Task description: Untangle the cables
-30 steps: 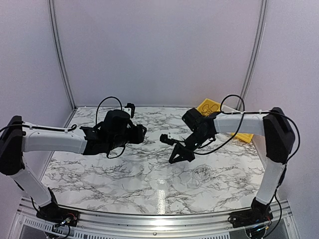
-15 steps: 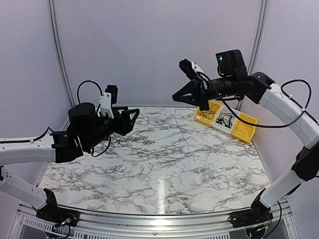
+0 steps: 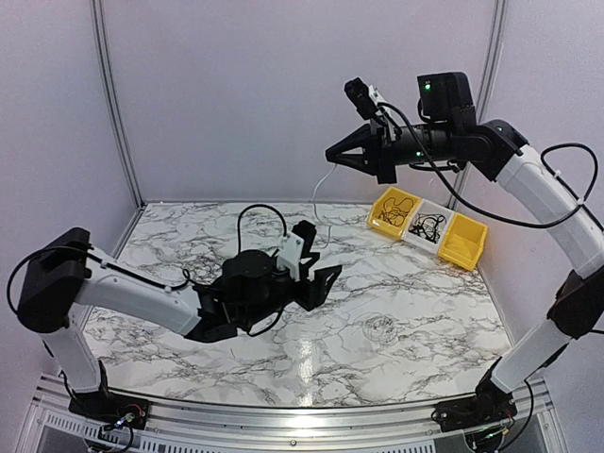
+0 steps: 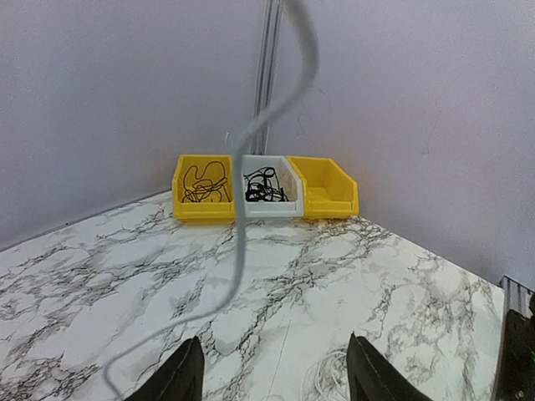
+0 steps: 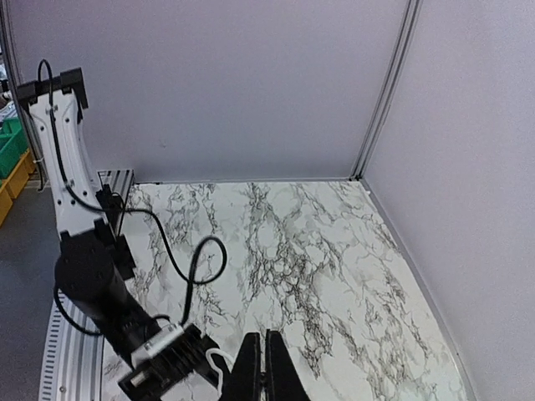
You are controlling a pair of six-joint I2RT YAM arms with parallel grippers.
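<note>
Although one strand is up in the air, the job looks only partly done. At 9 o'clock of the top view the left arm reaches in low over the marble table (image 3: pixel 160 241). The left gripper (image 3: pixel 322 286) sits near the table's centre with its jaws spread wide and nothing between them. Just beyond it, toward 12 o'clock, the hanging strand (image 4: pixel 238 234) drops in a pale, wavy line. The left wrist view shows it dangling right in front of the open fingers (image 4: pixel 185 376), its lower end curling toward the tabletop.

At about 4 o'clock from centre a small tangle (image 3: pixel 381 327) of thin loops lies flat on the marble, apart from both grippers. Whether the hanging strand joins it I cannot tell. High at 1 o'clock the right gripper (image 3: pixel 332 154) is pinched closed on the top of that strand, well above the table.

Three bins stand in a row in the 2 o'clock corner. A yellow bin (image 4: pixel 203 211) and a white bin (image 4: pixel 269 210) each hold dark cables (image 4: pixel 203 180), while the second yellow bin (image 4: pixel 331 205) is empty. My reading is that some cables are already sorted away, one is held clear, and the tangle has yet to be pulled apart.
</note>
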